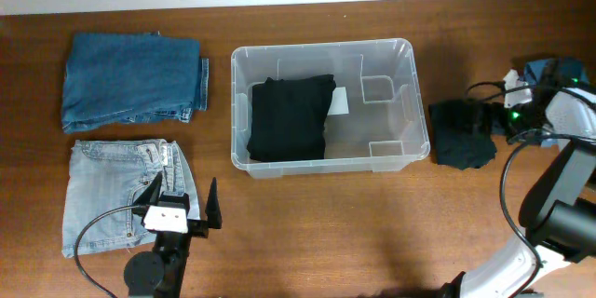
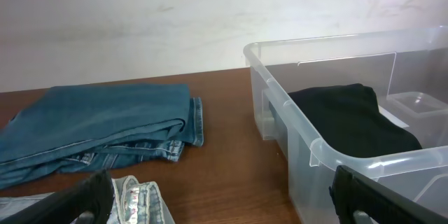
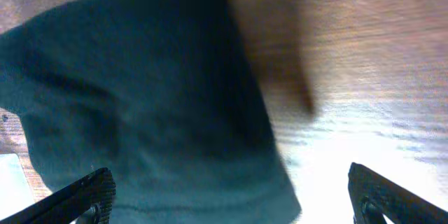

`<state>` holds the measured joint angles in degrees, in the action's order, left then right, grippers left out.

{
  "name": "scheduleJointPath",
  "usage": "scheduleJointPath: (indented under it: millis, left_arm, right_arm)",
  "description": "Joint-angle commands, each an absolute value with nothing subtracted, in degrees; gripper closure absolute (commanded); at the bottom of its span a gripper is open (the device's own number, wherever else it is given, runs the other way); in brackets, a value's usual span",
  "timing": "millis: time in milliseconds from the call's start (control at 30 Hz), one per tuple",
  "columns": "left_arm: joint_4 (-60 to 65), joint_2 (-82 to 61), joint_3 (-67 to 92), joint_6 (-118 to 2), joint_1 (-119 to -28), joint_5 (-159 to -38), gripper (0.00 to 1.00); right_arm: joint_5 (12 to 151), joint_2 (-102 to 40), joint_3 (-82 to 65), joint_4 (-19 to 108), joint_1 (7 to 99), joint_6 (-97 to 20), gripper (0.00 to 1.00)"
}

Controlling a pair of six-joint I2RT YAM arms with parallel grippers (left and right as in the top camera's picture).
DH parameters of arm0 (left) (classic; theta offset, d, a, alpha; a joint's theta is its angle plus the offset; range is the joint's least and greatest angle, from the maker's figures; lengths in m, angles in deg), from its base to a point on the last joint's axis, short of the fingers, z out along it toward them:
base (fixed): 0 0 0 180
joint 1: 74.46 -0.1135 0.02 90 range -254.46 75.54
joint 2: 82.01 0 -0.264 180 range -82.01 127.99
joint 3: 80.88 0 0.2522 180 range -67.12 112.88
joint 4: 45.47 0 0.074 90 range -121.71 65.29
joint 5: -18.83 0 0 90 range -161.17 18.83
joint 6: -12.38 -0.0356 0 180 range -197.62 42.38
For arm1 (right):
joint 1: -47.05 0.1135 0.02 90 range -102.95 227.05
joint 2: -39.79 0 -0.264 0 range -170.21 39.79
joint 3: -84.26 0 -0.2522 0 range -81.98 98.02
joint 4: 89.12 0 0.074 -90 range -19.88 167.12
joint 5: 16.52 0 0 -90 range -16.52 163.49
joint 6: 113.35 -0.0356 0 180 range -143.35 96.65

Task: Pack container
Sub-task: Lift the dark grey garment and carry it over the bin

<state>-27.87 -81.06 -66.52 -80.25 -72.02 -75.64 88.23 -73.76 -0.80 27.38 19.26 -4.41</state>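
Note:
The clear container (image 1: 322, 49) stands mid-table with a folded black garment (image 1: 291, 117) in its left half and a white label (image 1: 340, 101) on its base. It also shows in the left wrist view (image 2: 278, 89), with the black garment (image 2: 350, 120) inside. My left gripper (image 1: 182, 207) is open and empty, well above the waistband of the light jeans (image 1: 116, 196), front left. My right gripper (image 1: 492, 117) is open at the edge of a dark garment (image 1: 461, 136) lying on the table right of the container. In the right wrist view the open jaws (image 3: 231, 197) straddle that garment (image 3: 140, 98).
Folded dark blue jeans (image 1: 130, 79) lie at the back left, also seen in the left wrist view (image 2: 98, 122). The light jeans (image 2: 140, 199) sit under the left jaws. Cables and the right arm's base (image 1: 559, 205) are at the right edge.

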Motion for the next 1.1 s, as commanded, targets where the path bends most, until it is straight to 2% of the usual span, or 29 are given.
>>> scheduleJointPath:
  millis: [0, 333, 500, 567, 667, 867, 1000, 1067]
  left_arm:
    - [-27.43, -81.34, -66.58, -81.15, -72.4, -75.86, 0.01]
    - [-27.43, -81.34, -66.58, -81.15, -72.4, -75.86, 0.0]
    - [-27.41, -81.34, -66.58, -81.15, -72.4, -75.86, 0.01]
    - [-27.41, -81.34, -66.58, -81.15, -72.4, -75.86, 0.01]
    - [-27.41, -81.34, -66.58, -81.15, -72.4, -75.86, 0.01]
    - [-27.41, -81.34, -66.58, -81.15, -72.4, -75.86, 0.01]
    - [-27.41, -81.32, -66.58, -81.15, -72.4, -75.86, 0.01]
    - [-27.41, -81.32, -66.58, -81.15, -72.4, -75.86, 0.01]
  right_arm:
    - [86.61, -76.69, -0.99, 27.88, 22.15, -2.77, 0.01]
    - [83.68, -79.84, -0.99, 27.62, 24.49, -2.8, 0.02]
    - [83.72, -79.84, -0.91, 27.62, 24.49, -4.17, 0.22]
    - [83.72, -79.84, 0.19, 26.68, 24.49, -4.65, 0.41]
    - [83.75, -79.82, 2.7, 24.58, 24.49, -6.31, 0.61]
    - [84.84, -79.73, 12.08, 17.04, 24.49, -10.42, 0.66]
    - [93.45, -79.47, 23.46, 8.13, 24.49, -10.38, 0.82]
    - [99.68, -79.4, 29.83, 3.34, 24.49, -10.36, 0.83]
